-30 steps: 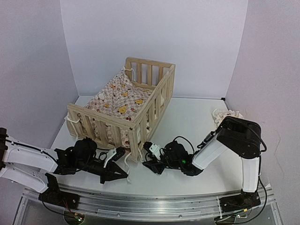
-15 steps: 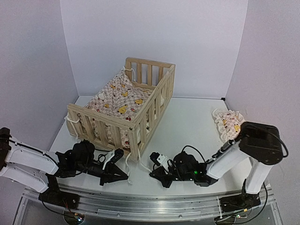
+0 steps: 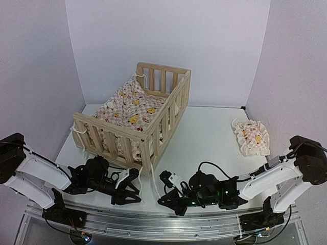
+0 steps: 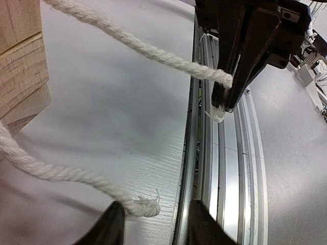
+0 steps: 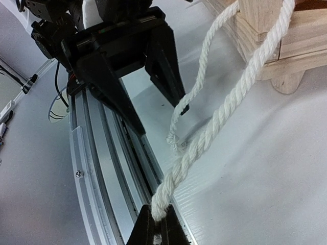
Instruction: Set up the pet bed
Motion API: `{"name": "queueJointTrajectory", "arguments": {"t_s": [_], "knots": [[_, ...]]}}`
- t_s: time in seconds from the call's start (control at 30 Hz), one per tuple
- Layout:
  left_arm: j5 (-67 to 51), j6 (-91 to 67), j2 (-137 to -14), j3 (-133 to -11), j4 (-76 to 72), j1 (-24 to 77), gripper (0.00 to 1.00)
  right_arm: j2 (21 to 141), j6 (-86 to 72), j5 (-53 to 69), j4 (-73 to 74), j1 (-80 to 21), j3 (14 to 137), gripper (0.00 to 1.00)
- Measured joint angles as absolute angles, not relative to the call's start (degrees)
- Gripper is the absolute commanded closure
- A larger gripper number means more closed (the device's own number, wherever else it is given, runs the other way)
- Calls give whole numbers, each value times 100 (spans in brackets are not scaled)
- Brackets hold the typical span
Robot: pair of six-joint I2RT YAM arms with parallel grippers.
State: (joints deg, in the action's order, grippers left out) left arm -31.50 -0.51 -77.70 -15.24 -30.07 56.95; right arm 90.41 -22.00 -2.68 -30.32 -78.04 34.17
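The pet bed (image 3: pixel 153 127), a light-wood slatted frame, stands left of centre with a duck-print cushion (image 3: pixel 130 109) inside. Two white cords hang from its near corner post (image 5: pixel 265 30). My right gripper (image 5: pixel 156 220) is shut on the end of the thick cord (image 5: pixel 219 120), which runs taut up to the post. My left gripper (image 4: pixel 153 219) is open low over the table, and the frayed end of the other cord (image 4: pixel 140 205) lies loose between its fingers. In the top view both grippers, the left (image 3: pixel 135 186) and the right (image 3: pixel 164 196), sit close together just before the bed's near corner.
A small matching pillow (image 3: pixel 251 135) lies at the right of the table. An aluminium rail (image 3: pixel 153 220) runs along the near edge, right beside both grippers. White walls close in the back and sides.
My left gripper has opened and let its cord drop to the table. The right gripper shut on its cord and drew back toward the near rail, its arm stretched out low.
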Motion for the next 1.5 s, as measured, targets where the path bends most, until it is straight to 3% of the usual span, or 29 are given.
{"name": "queueJointTrajectory", "arguments": {"t_s": [0.3, 0.43, 0.7, 0.9, 0.97, 1.07, 1.1, 1.13, 1.3, 1.5], "knots": [[-3307, -105, -6645, -1798, -2144, 5701, 58, 9356, -2588, 158, -2955, -7804, 4110, 100], [-3384, -960, -6524, -1882, -2153, 5752, 48, 9672, -2652, 260, -3141, -7804, 4313, 100], [-3494, -1676, -6910, -1919, -2162, 5766, 45, 10230, -2679, 526, -3336, -7804, 4662, 100], [-3486, -1799, -7054, -1951, -2211, 5771, 57, 10401, -2636, 643, -3352, -7804, 4765, 100], [-3457, -1852, -7059, -1951, -2221, 5771, 69, 10417, -2603, 655, -3340, -7798, 4783, 100], [-3430, -1918, -7065, -1951, -2271, 5771, 96, 10418, -2545, 658, -3353, -7784, 4796, 100], [-3416, -1929, -7074, -1953, -2289, 5771, 99, 10418, -2521, 662, -3376, -7784, 4804, 99], [-3393, -1908, -7088, -1955, -2294, 5771, 100, 10418, -2504, 656, -3400, -7784, 4810, 98], [-3215, -1654, -7098, -2065, -2069, 5782, 100, 10418, -2539, 491, -3472, -7778, 4804, 67], [-2368, -1027, -7026, -2416, -1352, 5777, 100, 10377, -2798, -515, -3654, -7797, 4319, 59]]}}
